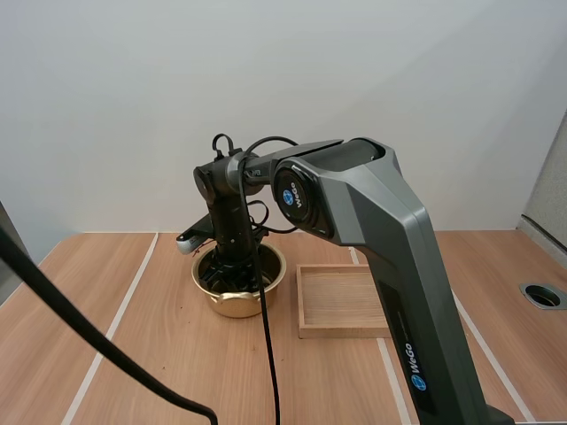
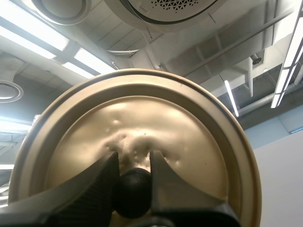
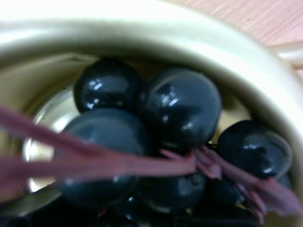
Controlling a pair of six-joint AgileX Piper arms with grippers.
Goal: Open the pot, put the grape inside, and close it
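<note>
A gold pot [image 1: 237,305] stands open on the wooden table, its handle [image 1: 186,243] pointing to the front. My right gripper [image 1: 233,270] reaches down into the pot from above. In the right wrist view a bunch of dark grapes [image 3: 175,109] with a reddish stem [image 3: 142,163] lies inside the pot's wall [image 3: 189,38]. My left gripper [image 2: 133,158] is shut on the black knob [image 2: 133,191] of the gold lid [image 2: 142,118], holding the lid up in the air, tilted away from the table.
A shallow wooden tray [image 1: 341,301] lies just right of the pot. A round grommet hole [image 1: 542,295] sits in the table at the far right. Pale strips run across the table on both sides of the pot.
</note>
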